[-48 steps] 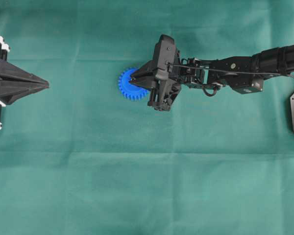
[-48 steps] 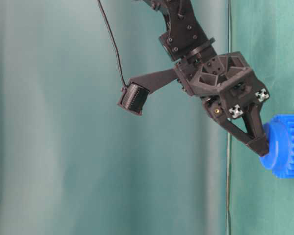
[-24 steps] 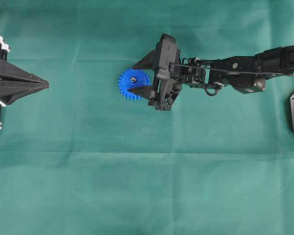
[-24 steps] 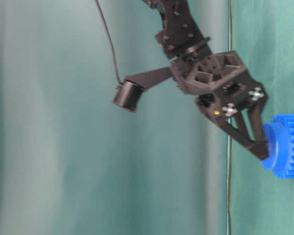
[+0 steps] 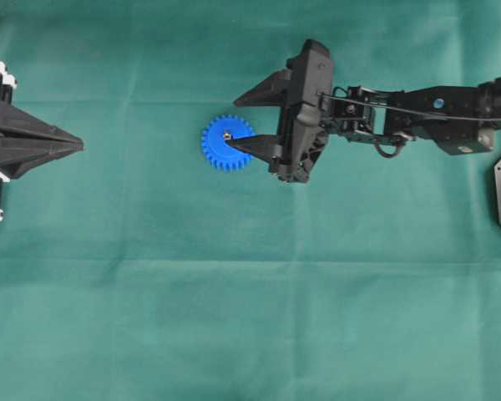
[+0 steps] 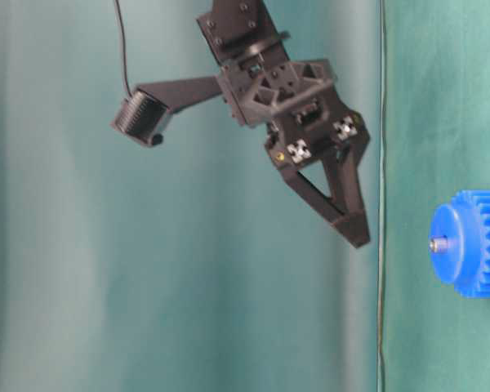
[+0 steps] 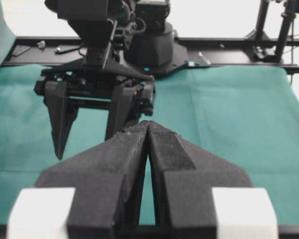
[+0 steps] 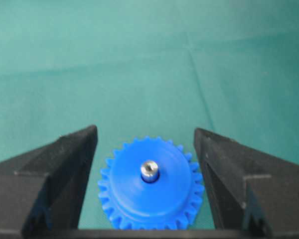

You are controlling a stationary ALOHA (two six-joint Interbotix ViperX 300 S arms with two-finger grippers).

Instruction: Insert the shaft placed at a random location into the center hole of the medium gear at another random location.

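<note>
The gear lies flat on the green cloth surface, upper middle of the overhead frame. The shaft stands in its hole, its silver tip proud of the hub. The right tool hangs above and beside the gear, spread wide and empty. The left tool, at the left edge, is pinched closed on nothing. The gear looks like light, rigid plastic with fine teeth; the smooth metal shaft is tiny and probably slippery, best pinched across its sides.
</note>
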